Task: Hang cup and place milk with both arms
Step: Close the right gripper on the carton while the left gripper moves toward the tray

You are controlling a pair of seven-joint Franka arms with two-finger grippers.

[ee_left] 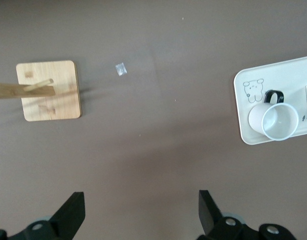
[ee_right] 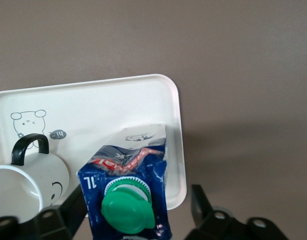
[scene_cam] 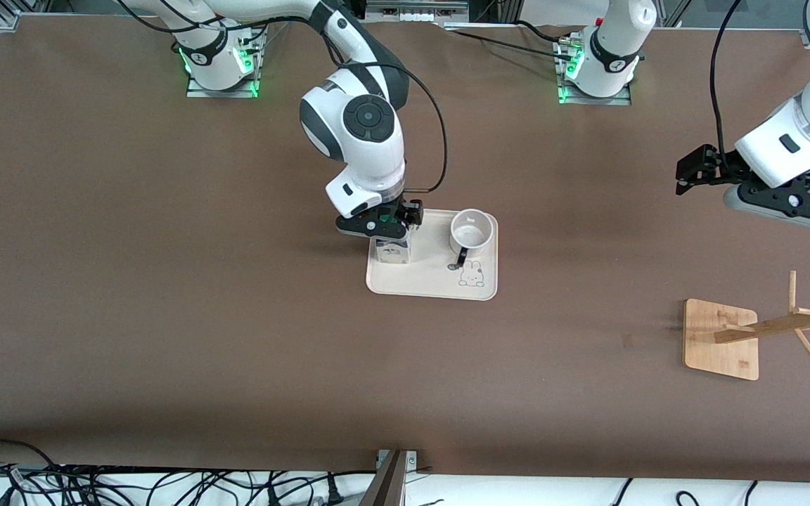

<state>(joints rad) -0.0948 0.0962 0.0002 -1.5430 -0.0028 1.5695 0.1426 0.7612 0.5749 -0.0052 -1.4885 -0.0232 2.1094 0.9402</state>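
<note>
The milk (scene_cam: pixel 391 250), a blue and white carton with a green cap, stands upright on a cream tray (scene_cam: pixel 433 284), at the tray's edge toward the right arm's end. My right gripper (scene_cam: pixel 384 228) is low over the carton, open, with a finger on each side of its top. A gap shows at one finger in the right wrist view (ee_right: pixel 136 202), where the carton (ee_right: pixel 128 190) fills the space between the fingers. The cup (scene_cam: pixel 472 230) stands upright on the tray beside the milk, its black handle toward the front camera. My left gripper (scene_cam: pixel 683 177) is open and empty in the air (ee_left: pixel 141 210), moving.
A wooden rack (scene_cam: pixel 721 337) with pegs stands toward the left arm's end, nearer the front camera than the tray; it also shows in the left wrist view (ee_left: pixel 53 90). A small clear scrap (ee_left: pixel 120 69) lies on the brown table beside its base.
</note>
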